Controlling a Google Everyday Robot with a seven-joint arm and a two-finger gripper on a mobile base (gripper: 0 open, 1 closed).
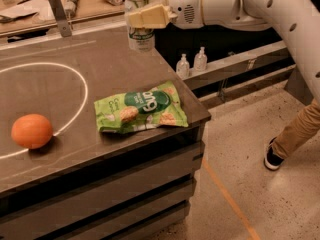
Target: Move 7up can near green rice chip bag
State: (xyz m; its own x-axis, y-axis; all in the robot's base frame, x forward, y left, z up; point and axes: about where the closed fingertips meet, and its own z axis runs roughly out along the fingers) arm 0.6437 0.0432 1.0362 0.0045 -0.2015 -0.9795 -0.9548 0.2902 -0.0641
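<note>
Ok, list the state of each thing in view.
7up can: upright, gripped by the claw at the table's far edge.
claw: shut on the 7up can.
green rice chip bag: lying flat, crinkled, near the table's right edge.
orange: whole, resting on the table.
pump bottles: upright, beside the table.
</note>
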